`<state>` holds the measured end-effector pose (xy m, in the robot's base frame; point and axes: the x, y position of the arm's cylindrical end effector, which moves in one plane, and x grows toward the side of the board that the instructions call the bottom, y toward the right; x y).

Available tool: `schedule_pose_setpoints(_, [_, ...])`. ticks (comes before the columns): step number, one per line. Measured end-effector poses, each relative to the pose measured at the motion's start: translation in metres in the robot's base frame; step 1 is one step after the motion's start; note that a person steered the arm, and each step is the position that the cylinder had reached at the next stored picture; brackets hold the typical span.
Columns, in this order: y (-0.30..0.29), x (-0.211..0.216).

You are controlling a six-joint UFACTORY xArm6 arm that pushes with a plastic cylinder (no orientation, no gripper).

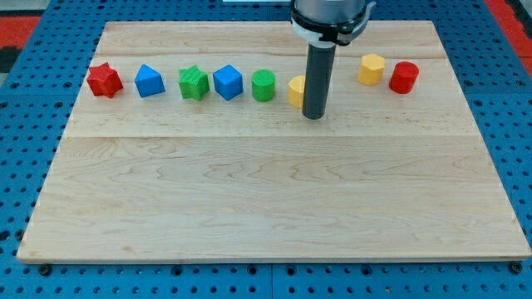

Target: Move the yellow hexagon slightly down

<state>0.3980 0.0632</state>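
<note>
A yellow hexagon (371, 69) sits near the view's top right, with a red cylinder (404, 76) just to its right. My tip (313, 116) rests on the board, down and to the left of the hexagon and well apart from it. The rod stands against the right side of a second yellow block (296, 90) and hides part of it, so its shape cannot be made out.
A row of blocks runs along the top of the wooden board (266, 191): from the left, a red star (104, 80), a blue block (150, 80), a green star (194, 83), a blue cube (227, 82) and a green cylinder (263, 85).
</note>
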Motion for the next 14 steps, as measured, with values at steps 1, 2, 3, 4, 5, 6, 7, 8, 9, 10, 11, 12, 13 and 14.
schedule_pose_setpoints(1, [0.0,-0.015])
schedule_pose_setpoints(2, [0.0,-0.022])
schedule_pose_setpoints(3, [0.022,0.0])
schedule_pose_setpoints(4, [0.074,0.02])
schedule_pose_setpoints(5, [0.112,0.027])
schedule_pose_setpoints(6, [0.119,0.027])
schedule_pose_setpoints(7, [0.119,0.017])
schedule_pose_setpoints(8, [0.117,-0.022])
schedule_pose_setpoints(9, [0.111,-0.055])
schedule_pose_setpoints(10, [0.071,-0.06])
schedule_pose_setpoints(11, [0.043,-0.075])
schedule_pose_setpoints(12, [0.039,-0.118])
schedule_pose_setpoints(13, [0.095,-0.135])
schedule_pose_setpoints(14, [0.141,-0.109])
